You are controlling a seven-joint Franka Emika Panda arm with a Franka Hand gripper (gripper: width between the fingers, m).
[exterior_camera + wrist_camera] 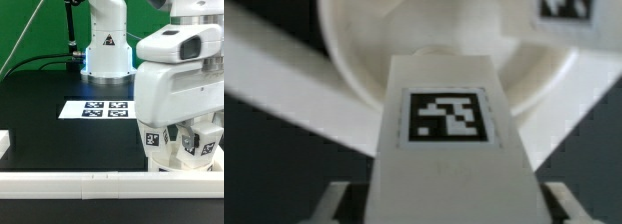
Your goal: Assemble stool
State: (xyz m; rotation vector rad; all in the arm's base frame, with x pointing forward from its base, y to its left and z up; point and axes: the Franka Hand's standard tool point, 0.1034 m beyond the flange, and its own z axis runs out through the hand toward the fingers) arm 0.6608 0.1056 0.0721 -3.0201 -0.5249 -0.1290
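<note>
In the wrist view my gripper [446, 205] is shut on a white stool leg [446, 110] that bears a black-and-white tag. One finger [340, 200] shows on each side of it. The leg's far end lies over the round white seat disc [491, 55], which fills the view beyond it. In the exterior view the gripper [188, 143] is low at the exterior view's right, just behind the long rail. White tagged stool parts [200, 150] sit under and around it. The big white hand hides how the leg meets the seat.
The marker board [100, 108] lies mid-table in front of the robot base [106, 45]. A long white rail [90, 182] runs along the near edge. A small white piece [4, 145] shows at the exterior view's left edge.
</note>
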